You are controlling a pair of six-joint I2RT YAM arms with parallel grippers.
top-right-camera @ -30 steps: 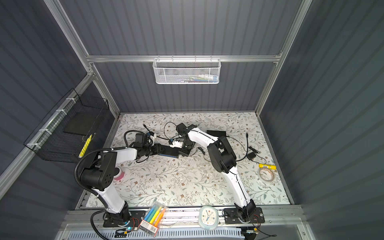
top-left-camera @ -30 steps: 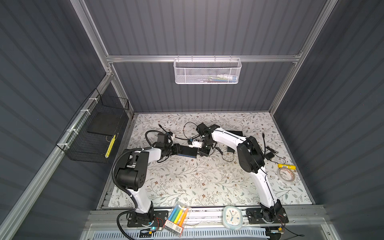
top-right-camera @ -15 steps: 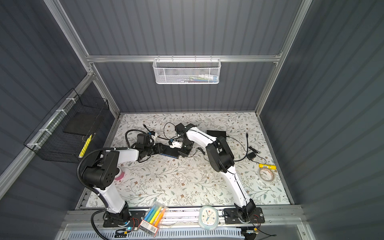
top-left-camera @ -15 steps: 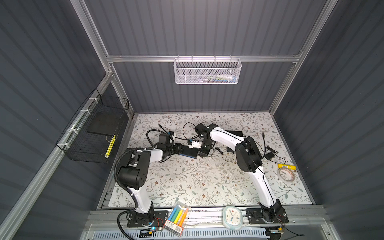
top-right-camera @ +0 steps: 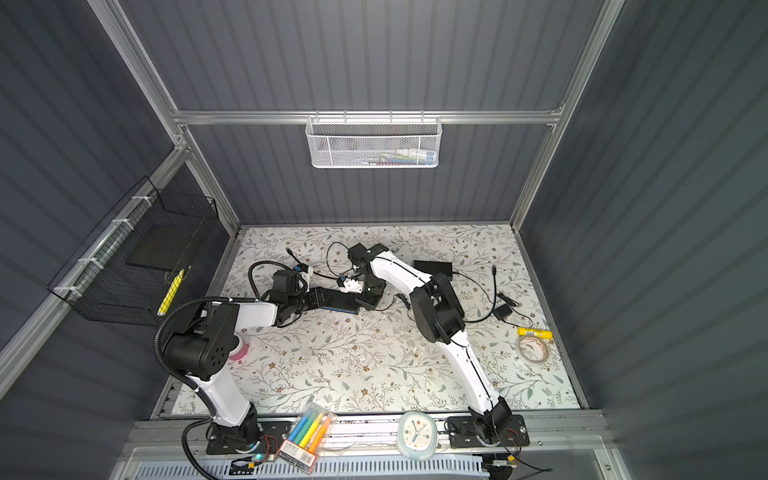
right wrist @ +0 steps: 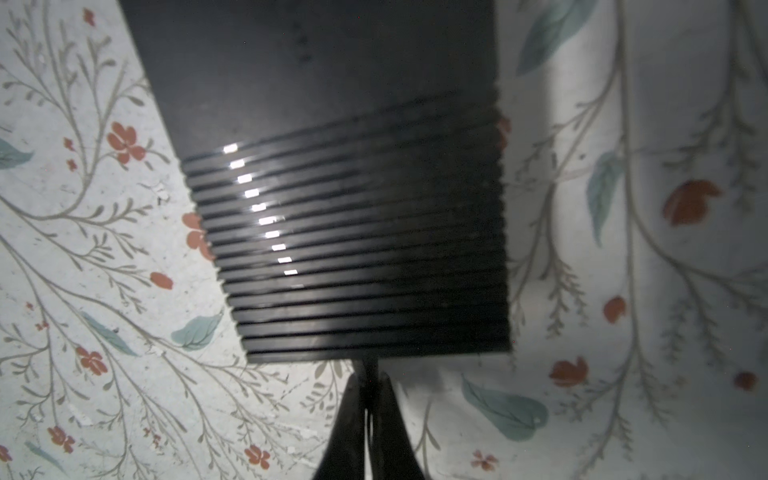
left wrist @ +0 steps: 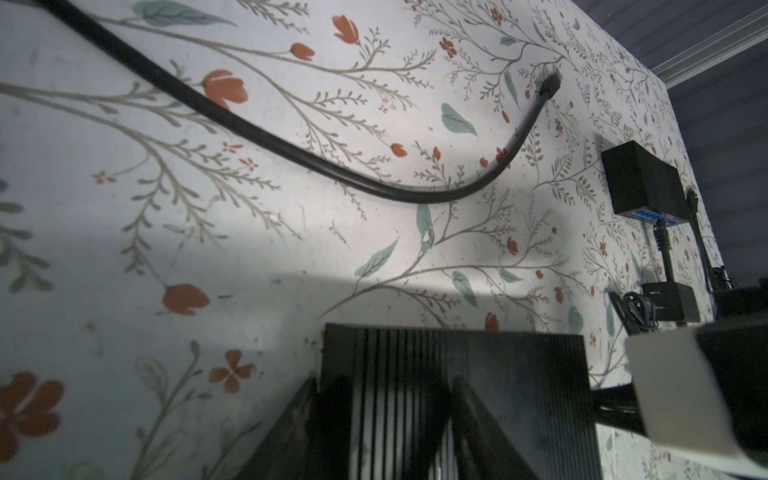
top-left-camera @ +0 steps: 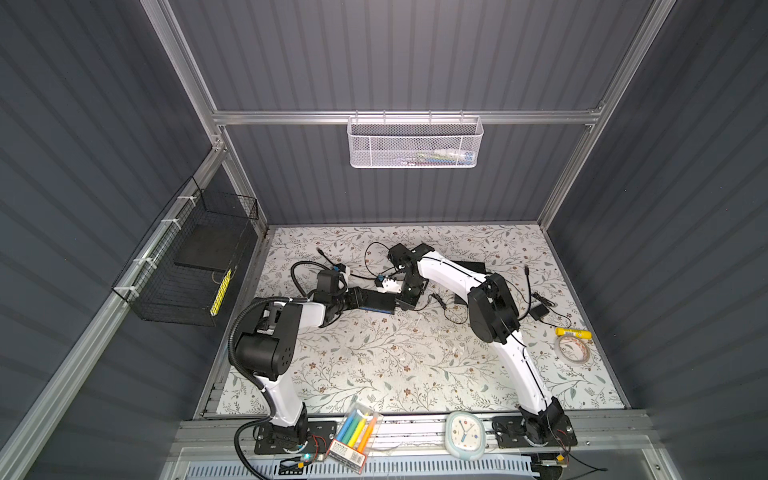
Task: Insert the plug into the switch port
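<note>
Centre-frame in a top view, the right gripper, pinched on the plug, meets the right end of the switch, plug pointing left, while the left gripper clamps its opposite end.

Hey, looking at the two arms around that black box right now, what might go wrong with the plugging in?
The right pincer pinches the thin black plug by a sliver at the edge of the black ribbed switch box; it may twist or slip. The port itself is hidden, so misalignment could jam it. The left pincer holds only one end of the box, which might pivot when pushed.
</note>
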